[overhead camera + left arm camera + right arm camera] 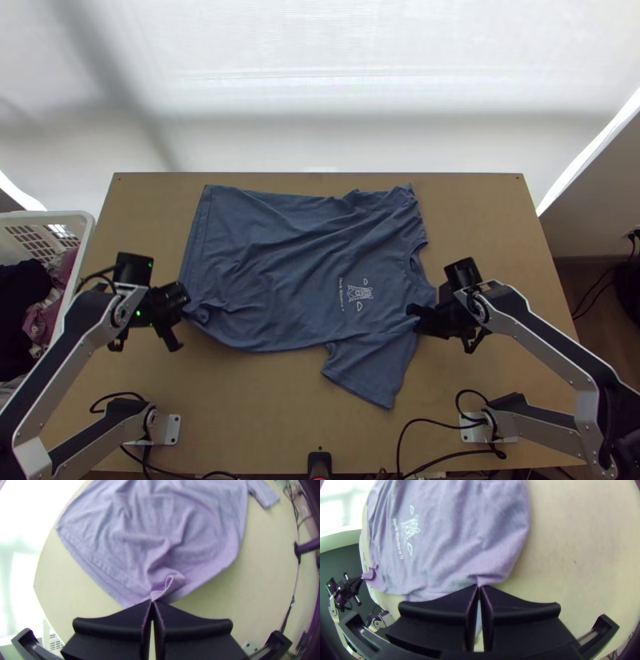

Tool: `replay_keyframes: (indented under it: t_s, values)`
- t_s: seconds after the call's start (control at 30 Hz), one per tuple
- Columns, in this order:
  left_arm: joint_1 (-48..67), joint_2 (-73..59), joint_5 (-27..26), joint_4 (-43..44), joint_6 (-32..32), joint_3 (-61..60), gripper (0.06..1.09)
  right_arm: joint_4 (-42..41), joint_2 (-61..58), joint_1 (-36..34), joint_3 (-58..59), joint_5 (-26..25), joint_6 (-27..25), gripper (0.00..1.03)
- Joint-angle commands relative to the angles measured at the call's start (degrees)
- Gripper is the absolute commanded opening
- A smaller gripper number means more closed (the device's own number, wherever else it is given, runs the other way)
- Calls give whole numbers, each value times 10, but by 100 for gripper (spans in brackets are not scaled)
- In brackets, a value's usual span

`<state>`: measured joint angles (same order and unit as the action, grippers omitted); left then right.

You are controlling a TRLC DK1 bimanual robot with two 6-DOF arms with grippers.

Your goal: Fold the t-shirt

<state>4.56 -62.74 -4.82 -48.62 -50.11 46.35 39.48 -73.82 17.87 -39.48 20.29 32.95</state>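
"What's on your table (272, 424)?"

"The shirt (280, 256), spread out, its hem (196, 232) to the left and its collar (418, 264) to the right. Lying sideways like that, it gives me a long near edge to work along."

"And your hands?"

"My left gripper (152, 602) is clamped on cloth at the near left corner, by the hem. My right gripper (479, 586) is clamped on the near shoulder, between collar and sleeve. One at each end, I'd say, so the near side can lift as one line and go over toward the far side."

"What about the sleeves?"

"The near sleeve (368, 376) hangs loose toward me, past my right grip. It should follow the shoulder, but could drag or tuck under crooked. The far sleeve (400, 212) lies rumpled at the far right."

"The print (356, 294)?"

"Face up, so this fold would probably cover it."

"Anything smaller?"

"A little pucker (171, 581) at my left fingertips. I have a pinch, not a flat edge, so that corner may need smoothing."
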Motion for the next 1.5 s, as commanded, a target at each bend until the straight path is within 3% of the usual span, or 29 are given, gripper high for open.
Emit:
replay_keyframes:
  t_s: [0.0,0.23,0.47,0.77,1.0,1.2,1.3,1.47]
  values:
    - [-14,-28,-34,3,110,62,10,-7,41,-6,-53,-23,-12,3]
    - [-21,-46,-67,85,299,112,10,-36,52,-24,-156,-82,-65,3]
    - [-41,-66,-63,161,403,159,10,-52,5,-75,-293,-105,-90,3]
    - [-32,-152,19,171,515,376,10,-52,-99,-92,-510,-125,-110,3]
    - [-42,-267,25,114,543,631,10,-53,-201,-91,-724,-149,-144,3]
    - [-53,-328,83,120,586,819,10,-65,-270,-92,-925,-200,-190,3]
    - [-51,-310,111,174,590,837,10,-129,-251,-91,-930,-220,-218,3]
    - [-42,-259,148,205,585,834,10,-149,-185,-91,-921,-229,-218,3]
